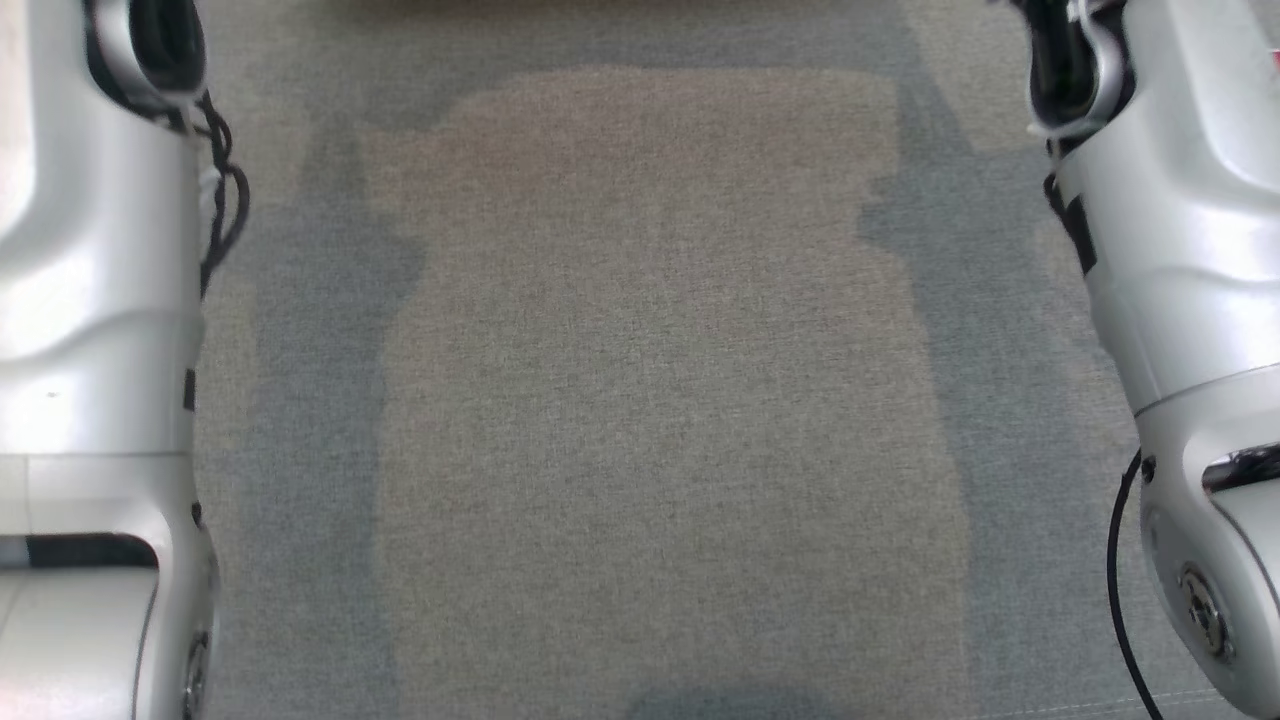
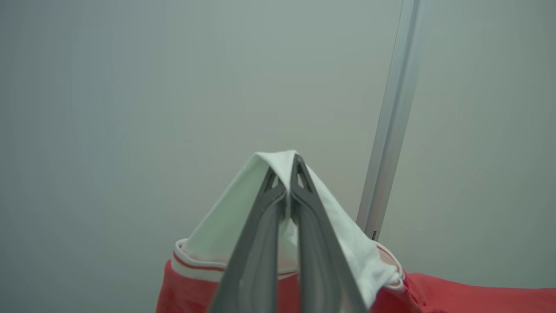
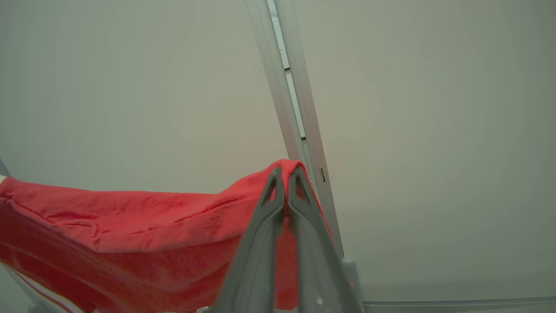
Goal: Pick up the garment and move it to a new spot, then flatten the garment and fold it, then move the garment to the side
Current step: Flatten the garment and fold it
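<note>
The garment (image 3: 130, 226) is red with a white part edged by a thin red stripe (image 2: 347, 243). In the left wrist view my left gripper (image 2: 289, 174) is shut on a fold of the white part, lifted against a pale wall. My right gripper (image 3: 286, 178) is shut on a red edge of the garment in the right wrist view, and the cloth sags away to the left between the two grips. In the head view both pale forearms, left (image 1: 100, 300) and right (image 1: 1180, 250), reach past the top edge.
A grey-brown cloth-covered table (image 1: 650, 400) spreads below the arms in the head view. Behind the garment stands a pale wall with a slanting metal rail (image 3: 295, 108), also the rail (image 2: 391, 130) in the left wrist view.
</note>
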{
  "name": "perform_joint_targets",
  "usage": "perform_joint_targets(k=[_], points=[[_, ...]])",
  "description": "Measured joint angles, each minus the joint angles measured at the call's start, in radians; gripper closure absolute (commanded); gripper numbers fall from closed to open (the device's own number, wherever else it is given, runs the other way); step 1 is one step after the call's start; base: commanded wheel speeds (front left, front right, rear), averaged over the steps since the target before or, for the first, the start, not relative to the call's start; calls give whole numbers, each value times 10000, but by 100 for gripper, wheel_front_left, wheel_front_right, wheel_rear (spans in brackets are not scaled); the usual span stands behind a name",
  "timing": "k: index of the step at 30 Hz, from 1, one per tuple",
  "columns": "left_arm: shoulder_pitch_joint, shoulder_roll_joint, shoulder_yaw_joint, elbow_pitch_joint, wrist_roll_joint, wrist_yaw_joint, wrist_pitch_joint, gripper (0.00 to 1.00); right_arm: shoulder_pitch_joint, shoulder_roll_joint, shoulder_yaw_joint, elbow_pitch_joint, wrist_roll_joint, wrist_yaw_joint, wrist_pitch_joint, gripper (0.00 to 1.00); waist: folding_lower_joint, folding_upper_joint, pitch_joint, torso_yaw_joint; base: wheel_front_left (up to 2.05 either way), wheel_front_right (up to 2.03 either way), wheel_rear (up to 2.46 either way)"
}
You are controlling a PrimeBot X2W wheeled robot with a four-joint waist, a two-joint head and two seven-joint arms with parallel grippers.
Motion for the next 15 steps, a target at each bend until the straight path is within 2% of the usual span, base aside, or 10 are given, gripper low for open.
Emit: perform_joint_targets(k=[5,10,15], points=[[1163,-349,230,309,-174,-364,-105,100,880,-17,31,477,207,0,-31,100,-1,0,537,223,0,0,0],[2389,-393,669,-573,-251,-616,-119,100,1718,-8,226,-44,740,0,-31,100,0,0,882,320,0,0,0],[3744,-360,644,-1743,-443,-669,-121,100,2557,-196,669,-821,1432,0,-33,100,-1,0,783,192,0,0,0]])
